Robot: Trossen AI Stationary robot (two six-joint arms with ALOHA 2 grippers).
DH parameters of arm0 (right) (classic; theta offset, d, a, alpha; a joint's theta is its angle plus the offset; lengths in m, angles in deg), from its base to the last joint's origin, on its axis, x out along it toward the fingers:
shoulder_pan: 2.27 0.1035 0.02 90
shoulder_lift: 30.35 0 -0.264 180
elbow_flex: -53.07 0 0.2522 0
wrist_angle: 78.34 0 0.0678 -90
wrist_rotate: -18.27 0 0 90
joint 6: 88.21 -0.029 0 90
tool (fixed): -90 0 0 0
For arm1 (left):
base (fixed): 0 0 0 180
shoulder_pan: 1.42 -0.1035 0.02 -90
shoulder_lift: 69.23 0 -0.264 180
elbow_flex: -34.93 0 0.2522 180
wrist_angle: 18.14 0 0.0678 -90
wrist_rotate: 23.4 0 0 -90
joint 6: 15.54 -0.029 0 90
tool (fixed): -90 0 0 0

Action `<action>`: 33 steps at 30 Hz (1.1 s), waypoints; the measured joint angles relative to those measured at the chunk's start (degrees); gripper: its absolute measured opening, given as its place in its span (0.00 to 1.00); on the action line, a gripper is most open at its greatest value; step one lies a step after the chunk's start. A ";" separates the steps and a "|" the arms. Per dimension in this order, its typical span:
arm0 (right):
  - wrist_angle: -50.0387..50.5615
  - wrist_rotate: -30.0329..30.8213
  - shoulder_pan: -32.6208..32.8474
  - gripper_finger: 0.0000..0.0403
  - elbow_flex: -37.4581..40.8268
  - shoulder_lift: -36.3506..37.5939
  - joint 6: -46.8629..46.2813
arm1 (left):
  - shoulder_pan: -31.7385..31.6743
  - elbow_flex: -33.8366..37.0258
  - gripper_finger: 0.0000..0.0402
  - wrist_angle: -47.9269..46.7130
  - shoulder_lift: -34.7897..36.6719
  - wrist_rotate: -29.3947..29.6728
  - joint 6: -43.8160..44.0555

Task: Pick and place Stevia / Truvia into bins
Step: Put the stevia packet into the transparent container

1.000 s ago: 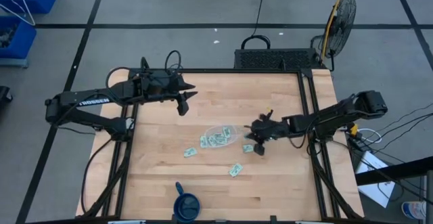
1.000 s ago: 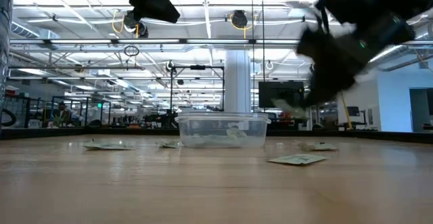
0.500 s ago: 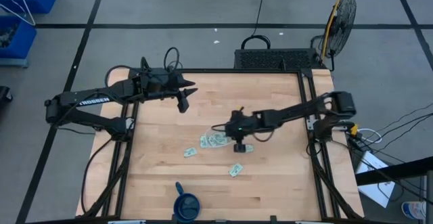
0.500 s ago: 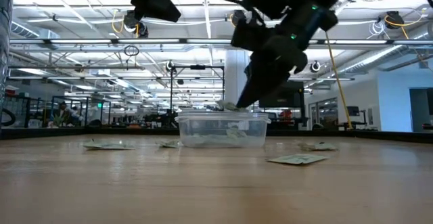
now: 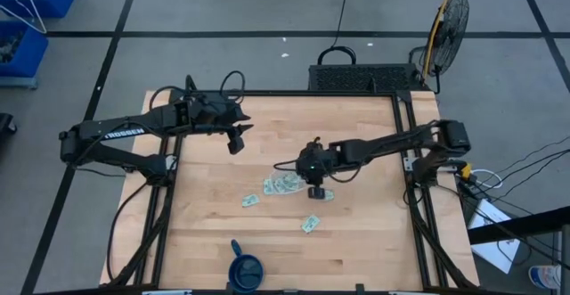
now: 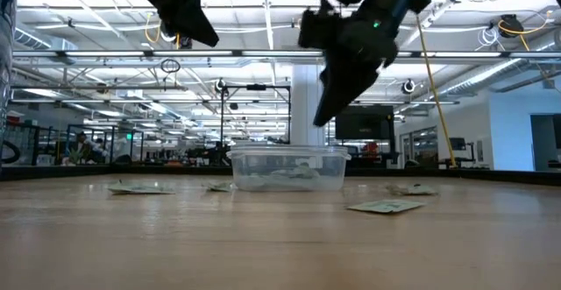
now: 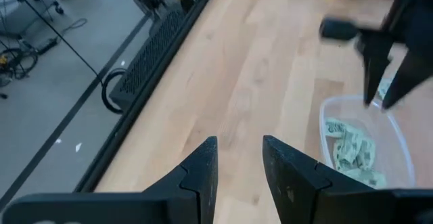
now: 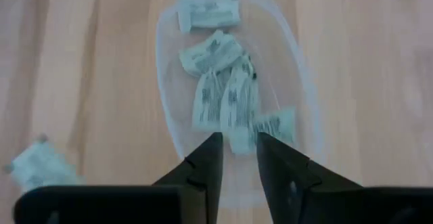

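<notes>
The clear tub (image 5: pixel 287 181) stands mid-table with several pale green and white sachets (image 8: pixel 223 92) lying flat in it. Three more sachets lie flat on the wood: one (image 5: pixel 250 200) near the tub's left, one (image 5: pixel 310 224) nearer the front edge, one (image 5: pixel 322 194) by the tub's right end. My right gripper (image 5: pixel 313 172) hovers above the tub's right end, pointing down, open by a narrow gap (image 8: pixel 239 158) with nothing between the fingers. My left gripper (image 5: pixel 235 142) hangs open and empty (image 7: pixel 239 164) above the far left of the table.
A dark blue cup (image 5: pixel 245 268) stands at the near edge, left of centre. Black frame rails (image 5: pixel 405 143) border the table on both sides. Bare wood lies between the tub and the far edge. A fan (image 5: pixel 450 19) stands beyond the far right corner.
My right gripper swung from the table's right side leftward to over the tub, with a sachet showing at its fingertips half a second ago. It then rose a little, and no sachet shows at the tips now. My left gripper shifted slightly toward the near edge.
</notes>
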 joint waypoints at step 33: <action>-8.46 -0.50 7.64 0.22 23.54 5.18 -6.91 | 0.69 0.00 0.31 -0.37 0.00 -0.02 2.06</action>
